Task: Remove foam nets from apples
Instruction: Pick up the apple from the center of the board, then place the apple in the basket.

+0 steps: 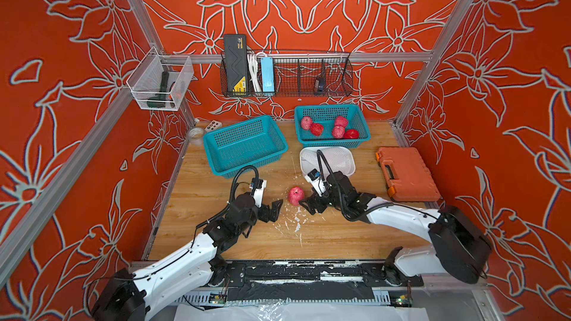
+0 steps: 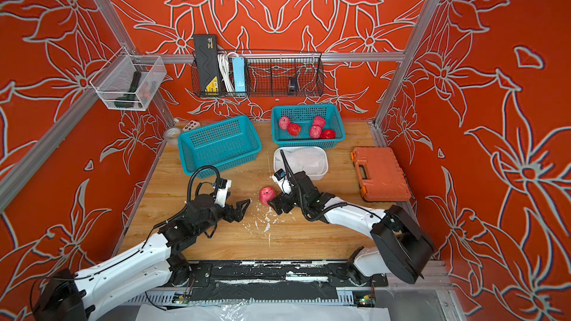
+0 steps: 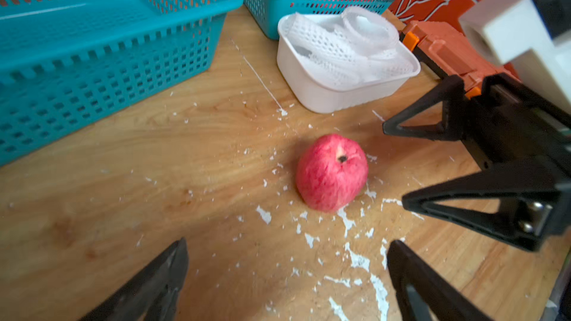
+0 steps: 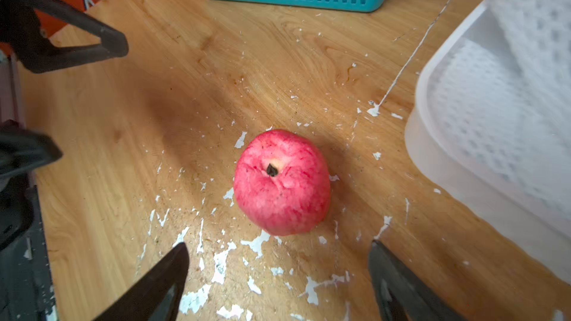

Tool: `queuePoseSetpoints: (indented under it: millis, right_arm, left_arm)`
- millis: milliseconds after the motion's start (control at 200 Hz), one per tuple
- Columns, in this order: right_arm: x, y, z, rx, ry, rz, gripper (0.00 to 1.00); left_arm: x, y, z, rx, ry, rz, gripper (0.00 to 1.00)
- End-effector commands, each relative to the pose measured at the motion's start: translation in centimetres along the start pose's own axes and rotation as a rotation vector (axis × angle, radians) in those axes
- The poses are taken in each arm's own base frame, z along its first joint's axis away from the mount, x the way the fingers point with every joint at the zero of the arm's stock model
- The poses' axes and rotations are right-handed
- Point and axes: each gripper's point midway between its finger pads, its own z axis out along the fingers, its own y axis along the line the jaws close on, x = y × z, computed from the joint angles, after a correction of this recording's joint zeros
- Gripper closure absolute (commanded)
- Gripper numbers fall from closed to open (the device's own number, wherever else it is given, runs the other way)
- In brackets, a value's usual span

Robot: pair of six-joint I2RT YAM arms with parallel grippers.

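Note:
A bare pink-red apple [image 1: 296, 196] [image 2: 267, 195] stands on the wooden table between my two grippers, stem end up and touched by neither. My left gripper [image 1: 275, 209] [image 3: 287, 243] is open a short way to the apple's left. My right gripper [image 1: 307, 206] [image 4: 279, 246] is open just to its right, with the apple [image 4: 281, 182] ahead of the fingertips. Loose white foam nets [image 1: 332, 160] [image 3: 340, 47] lie in a white tray [image 3: 324, 100] behind the right gripper. Several more apples [image 1: 338, 132] sit in the far teal basket [image 1: 332, 144], all bare.
An empty teal basket [image 1: 244, 146] stands at the back left. An orange tool case [image 1: 408, 174] lies at the right edge. A tape roll [image 1: 196, 134] and a small remote [image 1: 213, 125] sit in the back left corner. White flakes [image 1: 296, 226] litter the table near the apple.

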Motion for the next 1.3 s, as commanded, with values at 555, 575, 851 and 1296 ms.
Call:
queuePoseSetpoints:
  millis: [555,575,851,1296]
  right_arm:
    - [-1.5,0.6,6.6,-0.025,0.024,-0.063,0.42]
    - [-1.6,0.7,6.5,-0.025,0.022,-0.064,0.46]
    - [-8.0,1.2,2.6,-0.019,-0.140,-0.039,0.83]
    - [-18.8,-23.3,-10.1,0.472,-0.424,0.358,0.87]
  left_arm:
    - [2.0,-1.1,-1.1,0.122,-0.017,0.011,0.02]
    - [1.9,-1.2,-1.1,0.124,-0.023,0.011,0.02]
    - [-4.3,-3.5,-2.6,0.187,-0.198,0.065,0.02]
    - [-18.8,-11.8,4.2,0.326,-0.303,0.266,0.02]
